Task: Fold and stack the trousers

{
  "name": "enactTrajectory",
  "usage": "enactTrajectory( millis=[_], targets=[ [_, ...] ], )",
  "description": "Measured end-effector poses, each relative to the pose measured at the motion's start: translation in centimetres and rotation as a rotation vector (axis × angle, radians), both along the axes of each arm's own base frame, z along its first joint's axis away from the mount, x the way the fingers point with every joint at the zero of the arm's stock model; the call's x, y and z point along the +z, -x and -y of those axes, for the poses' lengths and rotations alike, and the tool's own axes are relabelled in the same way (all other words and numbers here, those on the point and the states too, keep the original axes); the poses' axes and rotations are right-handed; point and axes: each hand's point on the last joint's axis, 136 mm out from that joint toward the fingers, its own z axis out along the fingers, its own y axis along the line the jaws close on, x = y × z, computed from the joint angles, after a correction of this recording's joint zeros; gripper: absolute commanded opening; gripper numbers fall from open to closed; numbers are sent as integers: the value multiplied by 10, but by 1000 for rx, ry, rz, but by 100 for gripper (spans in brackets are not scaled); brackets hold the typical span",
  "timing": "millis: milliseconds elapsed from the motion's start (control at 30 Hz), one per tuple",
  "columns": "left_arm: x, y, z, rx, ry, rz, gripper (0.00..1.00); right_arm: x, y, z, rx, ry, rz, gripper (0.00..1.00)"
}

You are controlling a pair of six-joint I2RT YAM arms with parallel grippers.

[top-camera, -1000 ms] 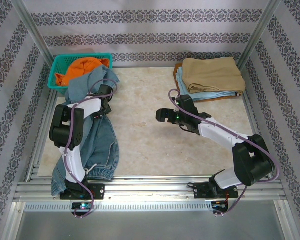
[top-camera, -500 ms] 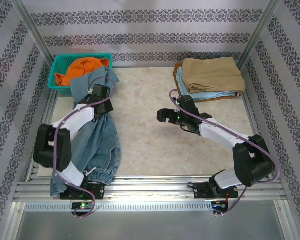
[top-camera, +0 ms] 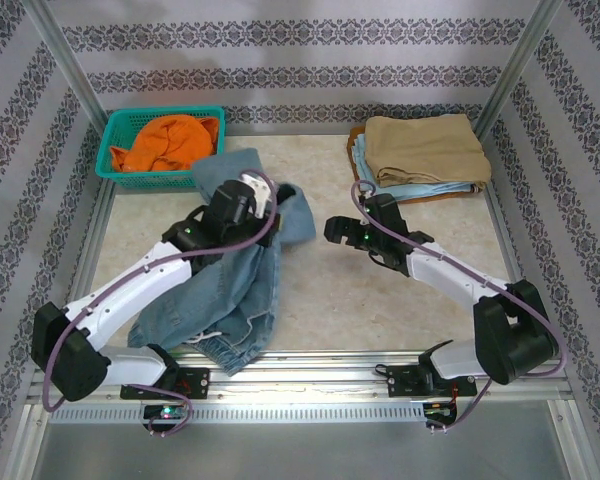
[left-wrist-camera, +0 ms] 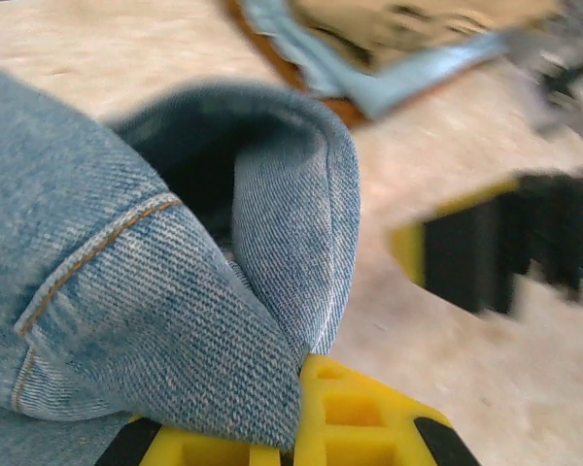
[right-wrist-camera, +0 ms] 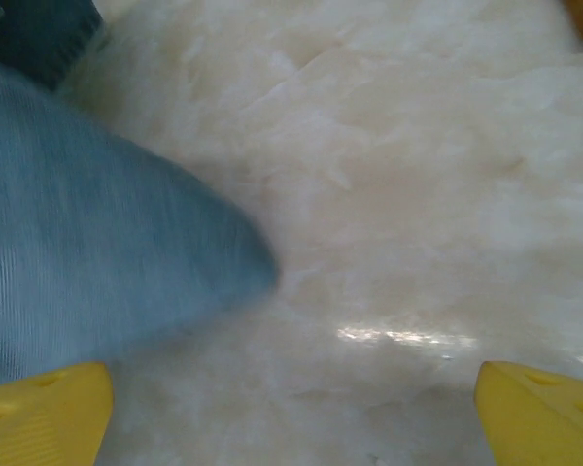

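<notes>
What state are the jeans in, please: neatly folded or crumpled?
Crumpled: the jeans lie in a loose heap, one part pinched in the left gripper.

trousers (top-camera: 255, 290): faded blue denim | basket (top-camera: 107, 160): teal | garment (top-camera: 165, 140): orange | folded stack (top-camera: 425, 145): tan, pale blue

Trousers (top-camera: 248, 292) before basket (top-camera: 107, 160), left of stack (top-camera: 425, 150)

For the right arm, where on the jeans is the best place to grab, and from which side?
Probably the jeans by their loose corner, which juts toward the open right gripper. Come in low from the right along the table: that flap sticks out free, clear of the left gripper, which is shut on the denim beside it.
</notes>
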Motion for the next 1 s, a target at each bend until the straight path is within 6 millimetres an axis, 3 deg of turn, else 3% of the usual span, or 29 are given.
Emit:
enactTrajectory(
  millis=[67, 200, 300, 367, 400, 433, 467, 533, 567, 667, 767, 900, 1000],
  targets=[
    [2, 20, 22, -105, 6, 11, 0, 1, 0, 18, -77, 15, 5, 96],
    [-8, 55, 59, -280, 30, -7, 0, 11, 8, 80, -314, 52, 52, 98],
    [-34, 81, 96, -414, 24, -64, 0, 31, 20, 120, -463, 62, 130, 98],
    [-61, 98, 120, -497, -5, -124, 0, 44, 24, 134, -518, 57, 173, 98],
    [-77, 107, 130, -532, -25, -161, 7, 49, 24, 139, -539, 51, 188, 98],
    [-89, 112, 136, -553, -40, -187, 26, 50, 24, 142, -549, 49, 192, 98],
    [-100, 118, 142, -577, -58, -211, 60, 48, 23, 145, -557, 51, 186, 98],
    [-109, 123, 146, -596, -72, -235, 79, 38, 22, 144, -552, 60, 153, 97],
    [-108, 125, 145, -599, -77, -235, 96, 31, 21, 141, -538, 63, 128, 97],
    [-84, 119, 134, -556, -77, -165, 100, 20, 20, 128, -478, 60, 66, 96],
    [-39, 108, 101, -419, -56, -23, 100, 29, 16, 98, -363, 52, 57, 96],
    [9, 94, 16, -58, 18, 67, 95, 60, 11, 37, -137, 17, 94, 95],
    [0, 98, -56, 246, 41, 6, 91, 69, 16, -6, 27, 28, 94, 95]
  ],
)
